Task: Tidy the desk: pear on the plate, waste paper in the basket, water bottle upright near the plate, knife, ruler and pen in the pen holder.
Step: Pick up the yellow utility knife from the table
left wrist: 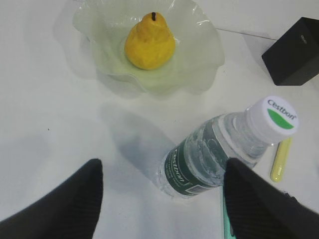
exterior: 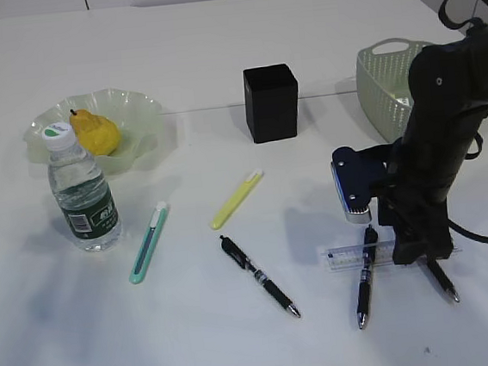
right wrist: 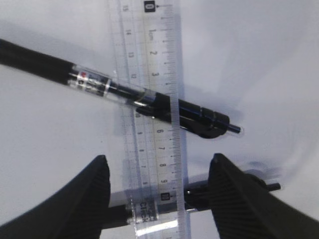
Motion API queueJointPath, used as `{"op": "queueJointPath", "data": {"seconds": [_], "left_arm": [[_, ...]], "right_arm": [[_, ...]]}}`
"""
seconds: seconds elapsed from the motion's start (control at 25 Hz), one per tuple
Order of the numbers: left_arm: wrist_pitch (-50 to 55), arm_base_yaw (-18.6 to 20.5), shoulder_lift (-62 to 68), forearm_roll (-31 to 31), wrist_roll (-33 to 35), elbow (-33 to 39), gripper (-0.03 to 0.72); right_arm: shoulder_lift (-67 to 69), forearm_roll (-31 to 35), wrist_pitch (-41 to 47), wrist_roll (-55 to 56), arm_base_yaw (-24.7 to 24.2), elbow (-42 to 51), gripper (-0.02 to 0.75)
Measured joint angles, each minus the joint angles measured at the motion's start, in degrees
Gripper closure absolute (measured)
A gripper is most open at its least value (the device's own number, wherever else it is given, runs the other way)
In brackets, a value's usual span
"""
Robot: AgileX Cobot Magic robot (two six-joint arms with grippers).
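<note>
**Exterior view: pear and bottle placed, desk tools still out**

The exterior view shows the right gripper [exterior: 424, 256] low over the near right of the desk [exterior: 214, 47], its jaws parted and straddling the clear ruler [exterior: 342, 256] without closing on it. In the right wrist view the ruler [right wrist: 157, 109] lies between the fingers [right wrist: 79, 199], over one black pen [right wrist: 149, 97] and across a second pen [right wrist: 197, 196] nearer the camera. A third black pen [exterior: 260, 277] lies near the middle. Left of it are a teal knife [exterior: 149, 242] and a yellow-green one [exterior: 237, 198], all flat on the table.

The left gripper [left wrist: 159, 199] is out of the exterior view; its own camera shows it released, holding nothing, hovering to the left of the water bottle [left wrist: 224, 149]. The bottle stands upright just near the plate [exterior: 137, 107], which holds the pear [exterior: 94, 132]. Those two steps look finished.

Farther back stand the pen holder [exterior: 272, 102] in the middle and the basket [exterior: 386, 83] on the far right. No waste paper shows on the table; whether it is in the basket I cannot tell. Ruler, pens and knives remain to be stowed.
</note>
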Motion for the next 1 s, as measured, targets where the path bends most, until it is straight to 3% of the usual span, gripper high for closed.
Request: {"op": "queueJointPath", "data": {"seconds": [0.12,0.32,0.6,1.0], "left_arm": [[0.0,0.0,0.0,0.0,0.0,0.0,0.151],[0.0,0.0,0.0,0.0,0.0,0.0,0.151],[0.0,0.0,0.0,0.0,0.0,0.0,0.151],[0.0,0.0,0.0,0.0,0.0,0.0,0.151]], "right_arm": [[0.0,1.6,0.3,0.0,0.0,0.0,0.279],[-1.4,13.6,-2.2,3.6,0.4,-2.4,0.279],[-0.6,15.7,-3.1,29.6,3.0,-14.8,0.279],[4.8,15.7,4.4,66.9,6.0,-26.9,0.281]]}}
